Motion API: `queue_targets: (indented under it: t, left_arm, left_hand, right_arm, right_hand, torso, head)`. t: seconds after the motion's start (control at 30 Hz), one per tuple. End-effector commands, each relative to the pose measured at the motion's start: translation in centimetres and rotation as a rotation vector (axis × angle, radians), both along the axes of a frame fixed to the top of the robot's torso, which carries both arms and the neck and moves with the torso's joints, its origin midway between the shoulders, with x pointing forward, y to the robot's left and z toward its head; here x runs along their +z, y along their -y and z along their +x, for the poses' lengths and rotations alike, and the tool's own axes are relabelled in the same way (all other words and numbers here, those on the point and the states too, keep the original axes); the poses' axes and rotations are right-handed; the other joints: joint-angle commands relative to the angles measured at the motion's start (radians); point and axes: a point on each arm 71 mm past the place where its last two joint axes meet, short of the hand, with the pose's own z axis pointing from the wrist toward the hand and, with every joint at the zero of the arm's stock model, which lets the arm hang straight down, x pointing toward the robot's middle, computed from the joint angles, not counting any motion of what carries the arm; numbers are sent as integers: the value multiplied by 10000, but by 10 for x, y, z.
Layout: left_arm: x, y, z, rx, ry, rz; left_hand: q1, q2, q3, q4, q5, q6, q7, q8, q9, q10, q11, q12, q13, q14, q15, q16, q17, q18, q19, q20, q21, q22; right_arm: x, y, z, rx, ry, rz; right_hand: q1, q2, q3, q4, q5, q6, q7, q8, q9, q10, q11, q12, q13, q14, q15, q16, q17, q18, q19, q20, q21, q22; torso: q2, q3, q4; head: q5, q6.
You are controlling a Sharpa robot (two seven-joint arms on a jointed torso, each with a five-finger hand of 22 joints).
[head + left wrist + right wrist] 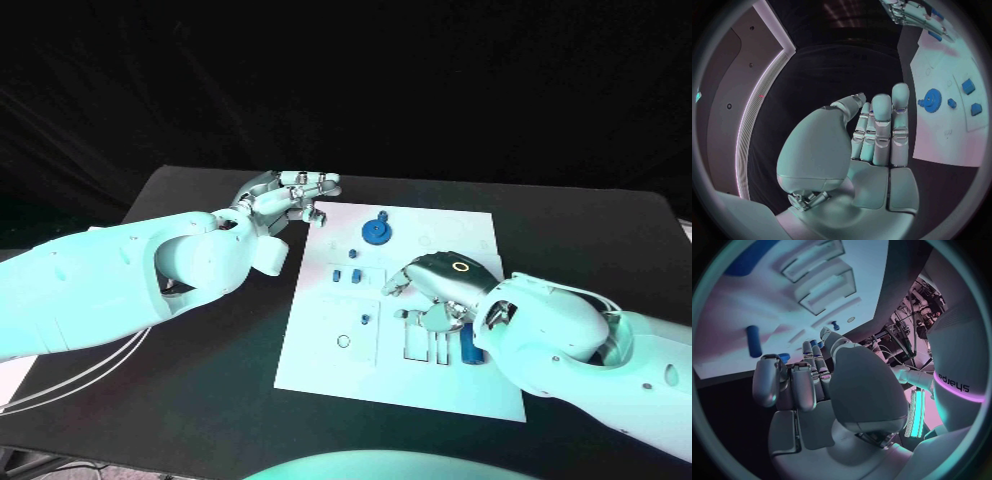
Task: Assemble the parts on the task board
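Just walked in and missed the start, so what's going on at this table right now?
A two-armed robot is assembling small blue parts on the white task board. Its right hand is down over the middle of the board, beside a blue cylinder; it holds nothing. Its left hand sits at the board's far left corner, fingers together, holding nothing. A blue gear sits near the far edge.

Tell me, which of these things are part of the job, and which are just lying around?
For the job: white board, blue gear, small blue blocks, blue cylinder, left hand, right hand.

Just there: black table, white cables.
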Motion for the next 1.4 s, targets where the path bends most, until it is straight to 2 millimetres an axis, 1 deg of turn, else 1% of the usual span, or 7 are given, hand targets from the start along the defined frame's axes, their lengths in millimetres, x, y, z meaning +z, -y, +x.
queue_targets:
  t: [0.03,0.2,0.37,0.57,0.83,1.17,1.4]
  left_arm:
    - [1,2,-1,-204,75,-82]
    - [1,2,-1,-224,78,-93]
    - [1,1,-1,-221,77,-91]
    - [1,2,-1,-247,73,-99]
    - [1,2,-1,-246,64,-94]
    - [0,2,-1,-242,56,-89]
    - [0,1,0,-238,48,-83]
  left_hand:
    - [3,100,-97,-9,-8,-63,5,37,-14,-100,22,93,-9,-67,7,-32,-35,205,-92,10,-73,-42]
    - [3,100,-97,-9,-8,-63,5,37,-14,-100,22,93,-9,-67,7,-32,-35,205,-92,10,-73,-42]
    - [3,100,-102,-11,-8,-63,5,39,-14,-101,22,98,-9,-71,7,-36,-47,205,-90,11,-71,-41]
    - [3,100,-102,-11,-8,-63,5,39,-14,-101,22,98,-9,-71,7,-36,-47,205,-90,11,-71,-41]
    - [3,100,-102,-11,-8,-63,5,39,-14,-101,22,98,-9,-71,7,-36,-47,205,-90,11,-71,-41]
    - [3,100,-102,-11,-8,-63,5,39,-14,-101,22,98,-9,-71,7,-36,-47,205,-90,11,-71,-41]
    - [3,100,-102,-11,-8,-63,5,39,-14,-101,22,98,-9,-71,7,-36,-47,205,-90,11,-71,-41]
  right_arm:
    - [9,17,7,-772,127,-252]
    - [17,44,16,-1511,336,-860]
    - [20,59,19,-1822,465,-1160]
    - [19,60,20,-1795,475,-1248]
    - [15,53,20,-1581,341,-1319]
    - [10,47,20,-1365,175,-1393]
    - [8,46,22,-1353,192,-1553]
  right_hand:
    - [-148,-5,-146,12,-82,-89,-70,-5,-33,-33,-37,46,-4,522,89,-44,-12,205,-23,44,-75,-19]
    - [-210,-64,-752,59,-104,-345,-237,5,-91,-466,-158,28,-5,514,-221,-95,-96,220,-25,-199,-143,-84]
    - [-154,-52,-938,71,-113,-363,-284,11,-92,-497,-204,73,-1,521,-298,-100,-102,220,-18,-266,-165,-103]
    - [-100,-9,-994,70,-104,-344,-319,20,-87,-475,-229,112,3,525,-325,-102,-106,221,-15,-297,-178,-116]
    - [80,265,-1036,88,-53,-142,-337,48,-65,-14,-289,423,14,540,-349,-107,-121,210,32,-335,-193,-116]
    - [184,526,-819,214,-41,526,-306,204,22,823,-465,658,14,555,-387,-92,-121,201,94,-366,-175,-75]
    - [415,725,-444,187,-327,1085,-326,356,118,1443,-625,669,26,578,-476,-23,-41,173,177,-448,-89,41]
  torso:
    - [-5,-11,-21]
    - [-22,-19,-37]
    - [-2,12,-46]
    - [-6,-8,-18]
    - [2,-12,-1]
    - [5,-15,-14]
    - [-4,-7,-9]
  head:
    - [-181,114]
    - [-320,209]
    - [-403,265]
    - [-454,298]
    - [-442,264]
    - [-428,204]
    - [-434,171]
